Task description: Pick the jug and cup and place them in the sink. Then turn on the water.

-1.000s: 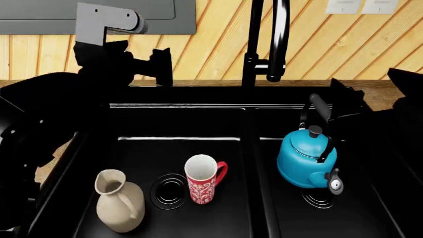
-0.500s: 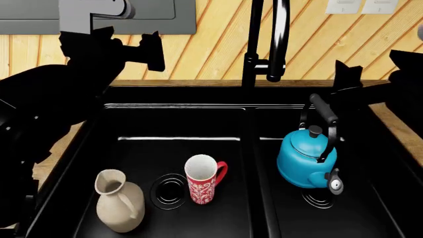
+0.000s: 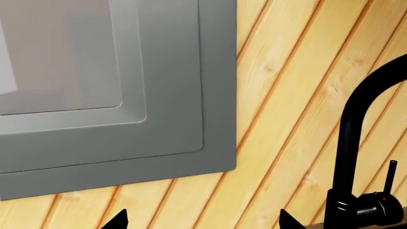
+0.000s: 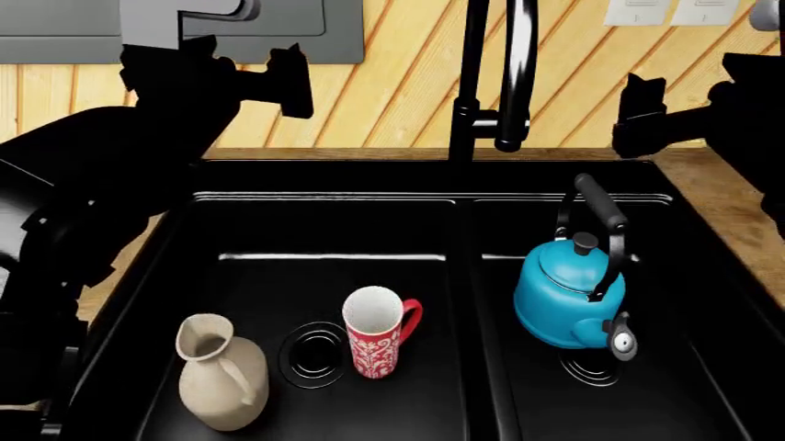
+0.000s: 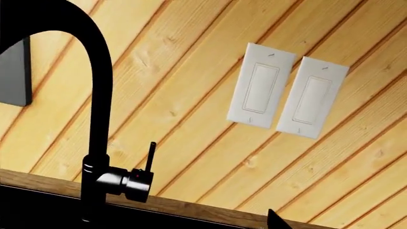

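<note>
The cream jug (image 4: 222,372) stands upright in the left basin of the black sink (image 4: 331,197). The red floral cup (image 4: 378,333) is upright just to its right, beside the drain. No water shows at the spout of the black faucet (image 4: 517,73). My left gripper (image 4: 292,81) hangs high over the sink's back left, near the wall. Its two fingertips are wide apart in the left wrist view, with only wall between them. My right gripper (image 4: 638,115) is raised at the back right, level with the faucet's lever (image 5: 150,155), and holds nothing. One fingertip (image 5: 275,220) shows.
A blue kettle (image 4: 568,296) with a black handle sits over the drain in the right basin. On the plank wall are a grey framed panel (image 3: 127,95) behind my left gripper and two white switches (image 5: 286,95) above the wooden counter (image 4: 730,216).
Both arms have risen. The right gripper climbed from the sink's back rim to faucet-lever height, and the left gripper went up toward the grey panel. The jug, cup and kettle stayed put.
</note>
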